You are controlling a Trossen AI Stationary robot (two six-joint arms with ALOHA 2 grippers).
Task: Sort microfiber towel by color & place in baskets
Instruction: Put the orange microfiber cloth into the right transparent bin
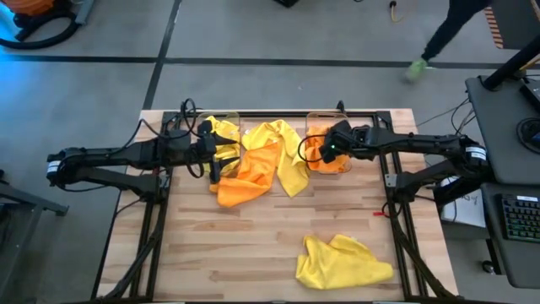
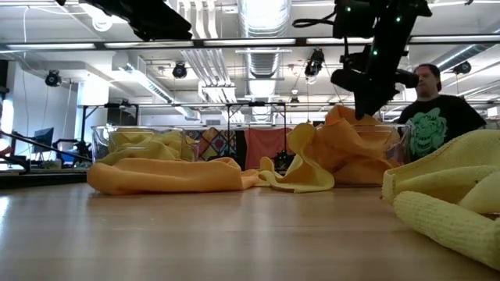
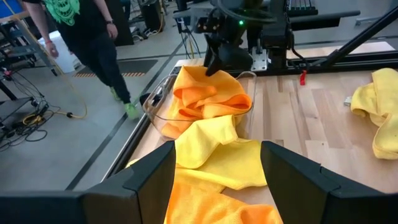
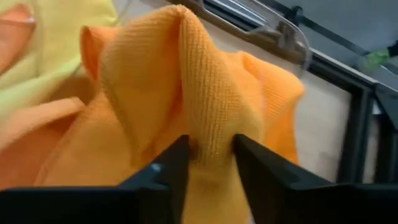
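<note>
An orange towel (image 4: 205,118) sits bunched in the clear basket (image 1: 327,143) near the worktop's (image 1: 253,245) far right corner, a fold pinched between the right gripper's (image 4: 210,163) jaws. A second basket (image 1: 221,135) toward the far left holds yellow cloth; beside it the left gripper (image 1: 213,175) hovers, jaws apart, over an orange towel (image 1: 246,177) overlapping a yellow one (image 1: 287,156). Another yellow towel (image 1: 342,260) lies by the near edge.

We see bare table (image 1: 228,253) open along the near edge, save one yellow towel (image 1: 342,260). At the far side, heaped towels (image 1: 257,165) block the gap between both baskets (image 1: 329,160).
</note>
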